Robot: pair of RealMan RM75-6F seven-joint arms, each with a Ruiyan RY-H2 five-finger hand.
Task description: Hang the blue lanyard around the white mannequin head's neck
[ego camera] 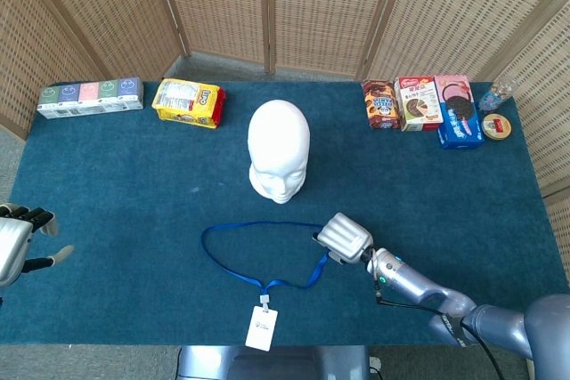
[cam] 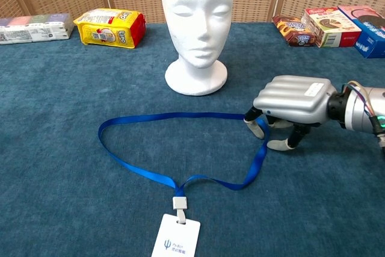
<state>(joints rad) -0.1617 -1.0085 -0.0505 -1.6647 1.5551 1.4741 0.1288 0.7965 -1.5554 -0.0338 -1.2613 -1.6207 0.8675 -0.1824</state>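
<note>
Reaching low over the blue carpeted tabletop (ego camera: pixel 134 184), the robot's right hand (cam: pixel 292 102) sets its curled fingertips (cam: pixel 257 126) down at the right-hand bend of the blue ribbon lanyard (cam: pixel 162 164), apparently to pinch the strap where it turns. From the chest view the fingertips touch or sit just beside the ribbon, but whether they have closed on it cannot be told; the strap twists up on edge beside them. The lanyard forms an open loop in front of the white foam mannequin head (cam: pixel 197 25), its white badge card (cam: pixel 175 238) trailing toward the near edge. The head stands upright on its round base, face toward the robot, a placement that leaves its crown free for a loop to be lowered over. The left hand (ego camera: pixel 20 242) is held above the far left edge of the tabletop, fingers apart and holding nothing, seemingly in reserve. Snack boxes (ego camera: pixel 423 104), a yellow biscuit packet (ego camera: pixel 187 101) and a row of small cartons (ego camera: pixel 89 97) line the back, well clear of the work. The hanging itself has not begun.
</note>
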